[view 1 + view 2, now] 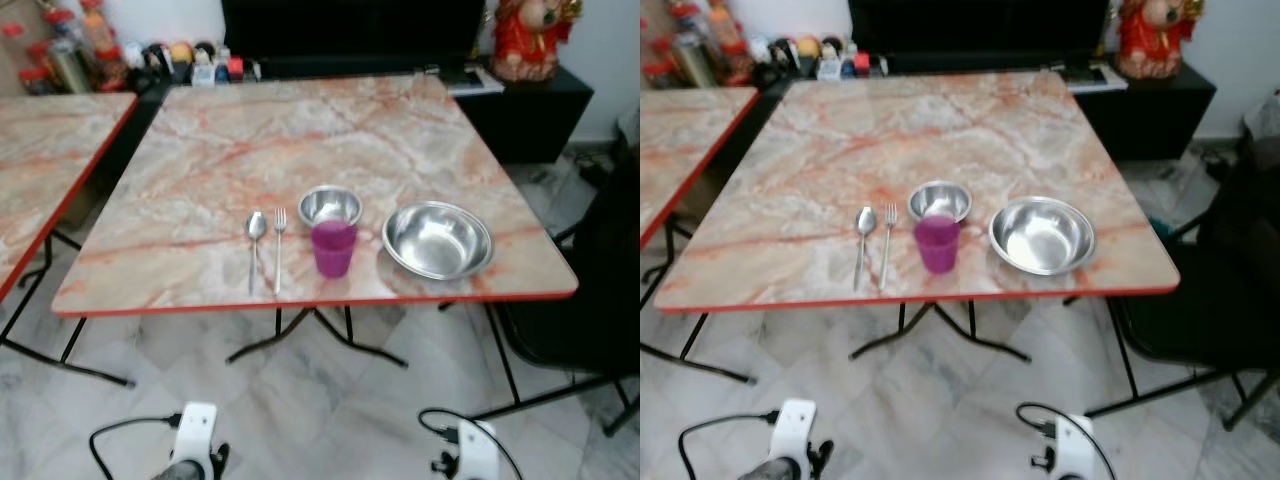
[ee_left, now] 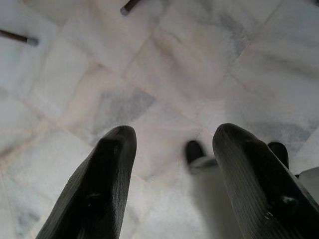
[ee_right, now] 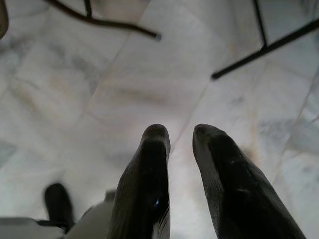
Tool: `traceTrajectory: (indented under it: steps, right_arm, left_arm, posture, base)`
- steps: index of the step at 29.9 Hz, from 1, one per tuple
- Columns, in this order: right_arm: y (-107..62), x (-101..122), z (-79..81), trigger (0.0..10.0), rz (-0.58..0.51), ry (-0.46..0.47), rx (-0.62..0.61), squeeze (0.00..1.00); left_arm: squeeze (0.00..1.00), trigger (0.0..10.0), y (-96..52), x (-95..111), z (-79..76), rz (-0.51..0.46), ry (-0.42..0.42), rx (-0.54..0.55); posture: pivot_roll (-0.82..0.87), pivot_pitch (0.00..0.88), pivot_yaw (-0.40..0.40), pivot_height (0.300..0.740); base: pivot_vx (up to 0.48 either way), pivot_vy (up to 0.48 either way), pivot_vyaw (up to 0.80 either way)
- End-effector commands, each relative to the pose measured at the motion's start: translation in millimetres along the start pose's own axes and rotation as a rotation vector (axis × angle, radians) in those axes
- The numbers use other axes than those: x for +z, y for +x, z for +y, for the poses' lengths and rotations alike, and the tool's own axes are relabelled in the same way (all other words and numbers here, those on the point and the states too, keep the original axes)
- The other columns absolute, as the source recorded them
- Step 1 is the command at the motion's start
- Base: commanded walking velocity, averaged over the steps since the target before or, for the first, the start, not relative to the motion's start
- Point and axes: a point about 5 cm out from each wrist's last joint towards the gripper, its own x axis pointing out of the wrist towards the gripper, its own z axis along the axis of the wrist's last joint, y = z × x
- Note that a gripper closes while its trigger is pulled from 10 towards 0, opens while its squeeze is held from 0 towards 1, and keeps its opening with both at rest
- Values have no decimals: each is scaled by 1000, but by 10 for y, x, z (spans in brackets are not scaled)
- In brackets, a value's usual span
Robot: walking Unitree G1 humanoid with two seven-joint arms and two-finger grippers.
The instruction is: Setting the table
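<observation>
On the marble-patterned table [image 1: 200, 170] with a red edge, a place is laid near the front edge. A spoon [image 1: 256, 228] and a fork [image 1: 279, 245] lie side by side. To their right stand a small steel bowl [image 1: 330, 205], a purple cup [image 1: 333, 248] just in front of it, and a large steel bowl [image 1: 437, 240]. Both arms hang low in front of the table over the floor. My left gripper [image 2: 169, 137] is open with nothing in it. My right gripper [image 3: 181, 134] is open by a narrow gap, holding nothing.
A second marble table [image 1: 40, 150] stands at the left. A black chair [image 1: 590, 300] is close to the table's right front corner. Behind, a black cabinet [image 1: 530, 100] carries bottles, small items and a red figurine [image 1: 525, 35]. Black table legs [image 1: 310, 335] cross the tiled floor.
</observation>
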Motion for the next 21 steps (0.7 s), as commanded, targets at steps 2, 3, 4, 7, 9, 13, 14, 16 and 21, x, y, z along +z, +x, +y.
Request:
traceTrajectory:
  steps: [2, 3, 4, 7, 9, 13, 14, 16, 21]
  right_arm:
    - [-9, -61, 96, 10000, 20, 16, 20, 0]
    - [-9, -61, 96, 10000, 20, 17, 21, 0]
    - [-9, -61, 97, 10000, 21, 17, 21, 0]
    - [-4, -46, 109, 10000, 18, 19, 28, 0]
    - [-3, -39, 111, 10000, 17, 20, 27, 0]
    - [-1, -32, 113, 10000, 15, 19, 25, 0]
    - [0, -31, 113, 10000, 16, 18, 25, 0]
    - [1, -24, 108, 10000, 13, 18, 22, 0]
    - [6, 10, 58, 10000, 0, 16, -12, 0]
  left_arm:
    - [0, 10000, -25, -89, 81, 36, 6, 24]
    - [0, 10000, -25, -88, 85, 36, 6, 25]
    - [0, 10000, -24, -87, 87, 36, 5, 25]
    - [0, 10000, -26, -88, 107, 40, 3, 29]
    - [0, 10000, -27, -90, 113, 41, 2, 31]
    - [0, 10000, -27, -91, 117, 42, 2, 32]
    - [0, 10000, -27, -91, 117, 43, 2, 32]
    - [0, 10000, -27, -89, 115, 42, 2, 31]
    - [0, 10000, -24, -77, 112, 38, 5, 25]
  posture:
    - [-57, 74, 8, 740]
    - [-57, 75, 8, 740]
    - [-57, 75, 8, 740]
    - [-55, 76, 10, 740]
    - [-55, 76, 11, 740]
    - [-56, 75, 11, 740]
    - [-56, 75, 11, 740]
    - [-60, 77, 14, 740]
    - [-67, 77, 19, 740]
  base:
    - [0, 0, 0]
    - [0, 0, 0]
    - [0, 0, 0]
    - [0, 0, 0]
    - [0, 0, 0]
    - [0, 0, 0]
    - [0, 0, 0]
    - [0, 0, 0]
    - [0, 0, 0]
